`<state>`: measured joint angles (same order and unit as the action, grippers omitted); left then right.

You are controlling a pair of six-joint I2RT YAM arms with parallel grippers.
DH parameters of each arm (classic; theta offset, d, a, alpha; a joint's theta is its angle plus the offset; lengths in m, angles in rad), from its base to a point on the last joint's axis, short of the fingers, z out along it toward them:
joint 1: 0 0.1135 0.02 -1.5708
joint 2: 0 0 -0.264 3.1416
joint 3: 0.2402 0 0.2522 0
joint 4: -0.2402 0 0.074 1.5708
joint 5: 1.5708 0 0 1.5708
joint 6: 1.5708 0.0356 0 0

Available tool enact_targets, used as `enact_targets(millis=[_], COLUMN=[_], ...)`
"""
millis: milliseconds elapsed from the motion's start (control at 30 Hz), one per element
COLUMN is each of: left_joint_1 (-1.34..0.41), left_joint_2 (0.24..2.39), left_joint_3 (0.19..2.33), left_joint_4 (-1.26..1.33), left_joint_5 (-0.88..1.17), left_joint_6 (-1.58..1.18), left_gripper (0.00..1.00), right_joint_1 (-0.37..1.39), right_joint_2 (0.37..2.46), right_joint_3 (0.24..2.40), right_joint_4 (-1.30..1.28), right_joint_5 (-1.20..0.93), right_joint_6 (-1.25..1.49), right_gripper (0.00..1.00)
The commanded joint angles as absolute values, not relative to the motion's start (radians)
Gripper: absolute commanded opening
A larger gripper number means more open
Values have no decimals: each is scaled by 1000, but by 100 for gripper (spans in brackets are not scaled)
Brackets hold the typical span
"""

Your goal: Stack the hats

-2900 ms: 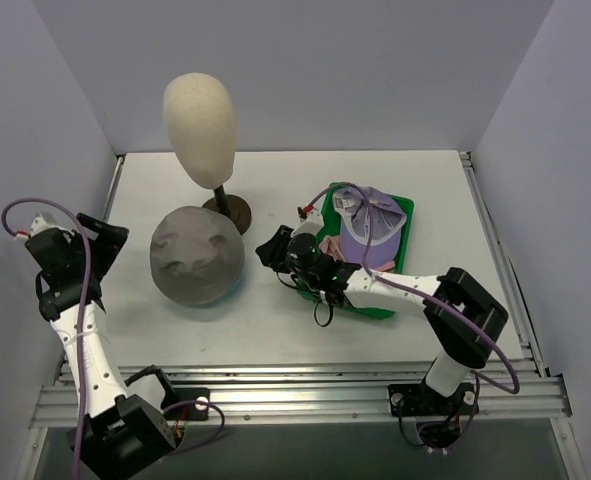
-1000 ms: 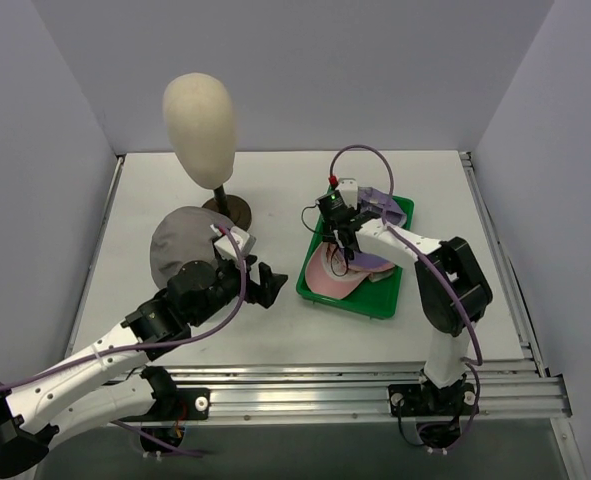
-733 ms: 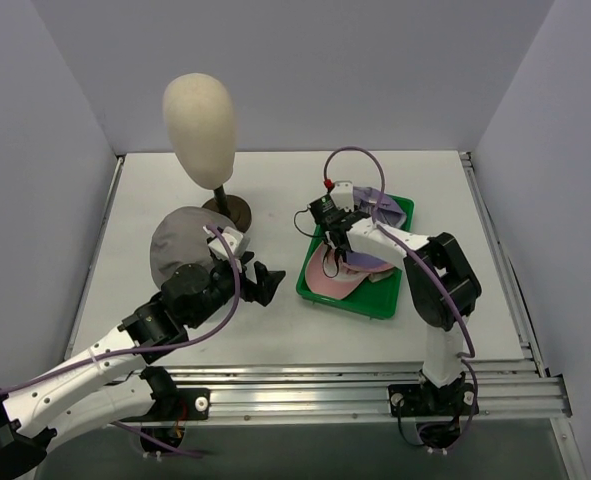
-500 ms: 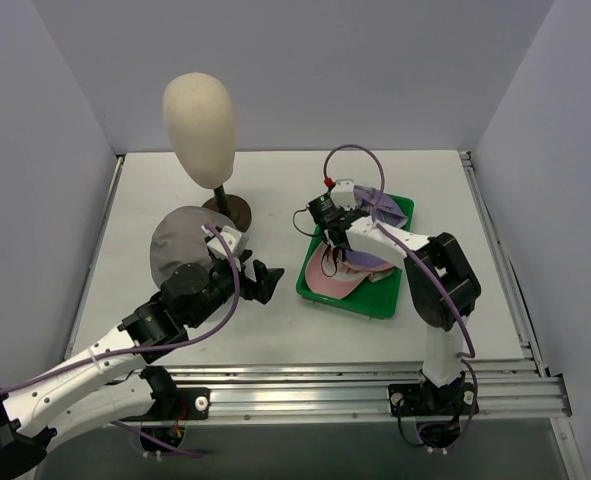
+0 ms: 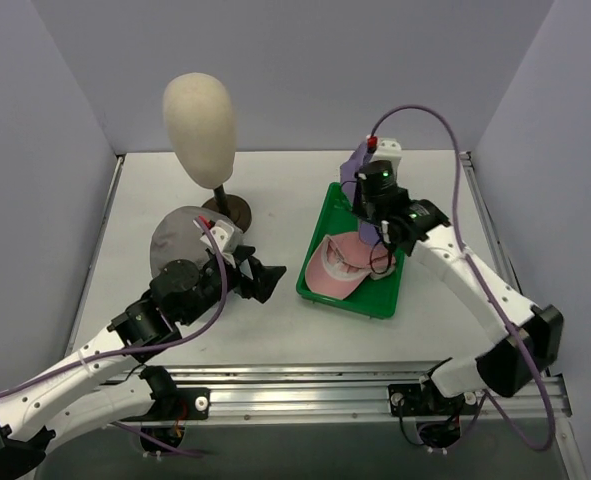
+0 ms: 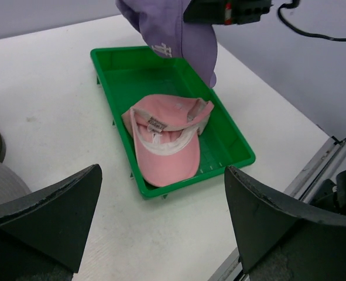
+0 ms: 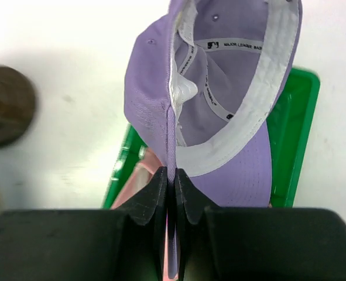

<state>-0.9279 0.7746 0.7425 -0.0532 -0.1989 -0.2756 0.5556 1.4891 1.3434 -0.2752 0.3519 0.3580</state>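
Lilac cap (image 7: 219, 82) is held up over the green tray (image 6: 132, 73), pinched at its edge in the closed right gripper (image 7: 170, 175).
The pink cap (image 6: 164, 158) is seen upside down in the tray. The grey hat (image 5: 170, 245) is seen on the table (image 5: 275, 185), apparently partly covered by the left arm. The left gripper (image 5: 267, 281) is spread wide, nothing gripped.

From the right end effector (image 7: 171, 175), the lilac cap (image 7: 219, 88) pinched between its fingers (image 7: 151, 199) runs off the top edge. The cap hides most of the green tray (image 7: 298, 134) and all but a sliver of the pink cap (image 7: 139, 178) just beyond the fingertips. The brown stand (image 7: 3, 114), far off to one side, is blurred. In the overhead view that end effector covers the middle of the lilac cap, leaving parts in view at its far left side and below the gripper. Behind the left end effector (image 5: 262, 279), its own arm overlaps the grey hat (image 5: 170, 240). In the left wrist view the grey hat is only a sliver at the edge, and the lilac cap's white lettering is creased and unreadable.
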Motion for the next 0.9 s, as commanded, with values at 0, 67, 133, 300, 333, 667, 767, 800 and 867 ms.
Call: enact_targets(millis=[0,67,133,300,333,667,767,800,867], left_joint_1=[-931,-931,-931,-930,-930,-930,-930,-930,-928], left_joint_2=[802,840,874,903,914,999,1046,1054,1052], left_joint_3=[857,916,960,1064,1081,1294,1416,1445,1518], left_joint_4=[-84,-129,-159,-204,-206,-329,-441,-466,-514], left_joint_5=[-111,-81,-65,-5,0,46,-7,-44,-133], left_joint_6=[-316,-325,-324,-351,-356,-396,-365,-364,-361], left_gripper=[94,94,94,95,95,99,100,100,100], right_joint_1=[519,494,488,483,483,486,486,485,486], right_joint_2=[1339,1270,1210,1085,1039,854,850,868,906], right_joint_3=[1332,1321,1316,1261,1246,1166,1180,1193,1268], right_joint_4=[-288,-276,-256,-191,-170,-84,42,61,87], right_joint_5=[220,114,43,-249,-296,-518,-612,-635,-688], right_joint_6=[333,333,334,370,382,451,477,495,509], right_gripper=[0,0,0,0,0,0,0,0,0])
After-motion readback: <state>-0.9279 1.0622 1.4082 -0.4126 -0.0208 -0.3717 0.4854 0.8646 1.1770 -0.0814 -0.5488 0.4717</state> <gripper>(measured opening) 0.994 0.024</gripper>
